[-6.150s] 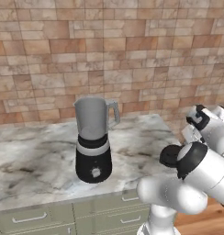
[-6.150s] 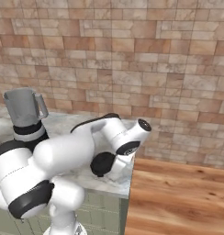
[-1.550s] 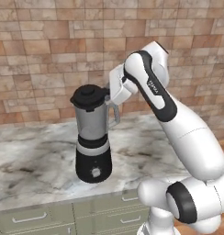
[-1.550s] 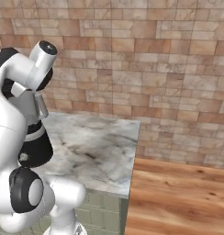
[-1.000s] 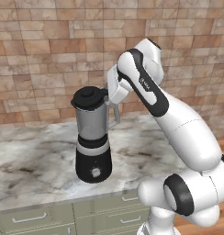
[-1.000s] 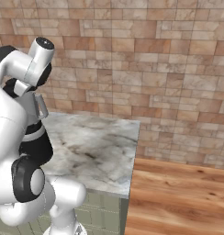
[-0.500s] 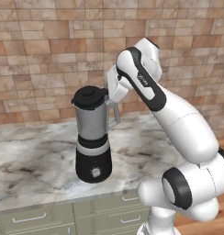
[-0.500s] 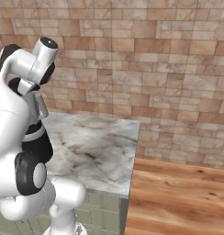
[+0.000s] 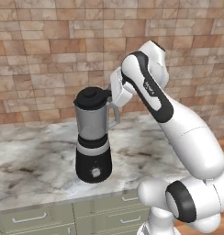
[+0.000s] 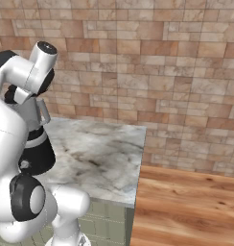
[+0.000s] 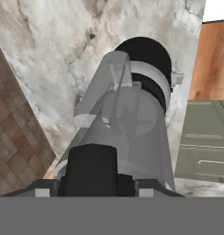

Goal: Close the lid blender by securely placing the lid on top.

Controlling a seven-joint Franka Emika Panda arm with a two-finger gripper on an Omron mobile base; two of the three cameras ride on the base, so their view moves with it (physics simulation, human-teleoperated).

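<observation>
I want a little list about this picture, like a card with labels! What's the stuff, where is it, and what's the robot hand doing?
blender: upright on the marble counter, grey jar over a black base
lid: black, on top of the jar
gripper: beside the lid's right edge; open or shut cannot be told
handle: on the jar's right side
wall: brown brick, behind the counter
drawers: green, under the counter

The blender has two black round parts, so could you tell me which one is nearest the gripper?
The lid on top of the grey jar, right beside the gripper. The other black part, the base with the small front knob, stands on the marble counter under the jar.
</observation>
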